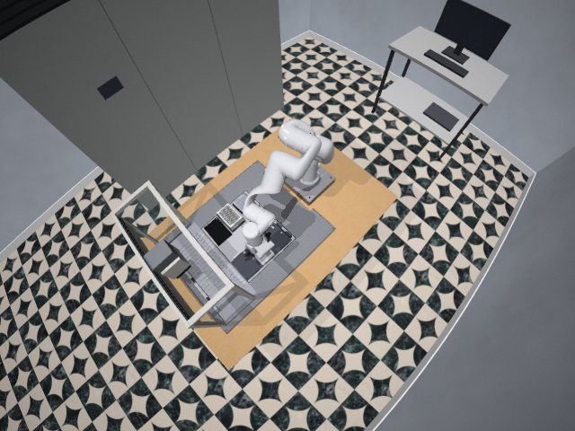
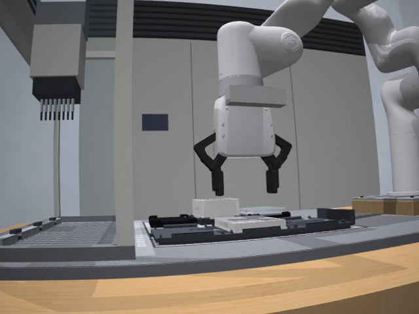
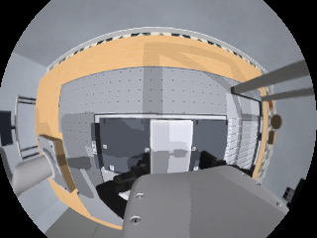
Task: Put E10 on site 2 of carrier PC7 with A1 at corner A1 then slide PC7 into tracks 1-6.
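The carrier PC7 (image 1: 245, 268) (image 2: 189, 237) (image 3: 121, 131) lies on the apron in front of the rails (image 1: 199, 264) (image 2: 77, 233), its handle (image 2: 336, 216) away from them. The white plate E10 (image 2: 250, 224) (image 3: 170, 139) lies on the middle site and looks flat; its well A1 corner is too small to tell. Sites 1 and 3 show bare. My gripper (image 2: 245, 193) (image 3: 175, 161) is open and empty, above E10 with clear air between. The tall white block E07 (image 1: 229, 215) (image 2: 215, 207) and pale blue plate E01 (image 1: 241, 202) (image 2: 264, 210) stand in their nests. The lamp cannot be made out.
The black nest S3 (image 1: 216, 231) (image 2: 172, 220) is empty, beside E07 on the rail side. A pale frame post (image 2: 124, 135) rises at the rails' front corner. The instrument's head (image 1: 164, 259) (image 2: 57, 50), with its row of tips, hangs above the rails.
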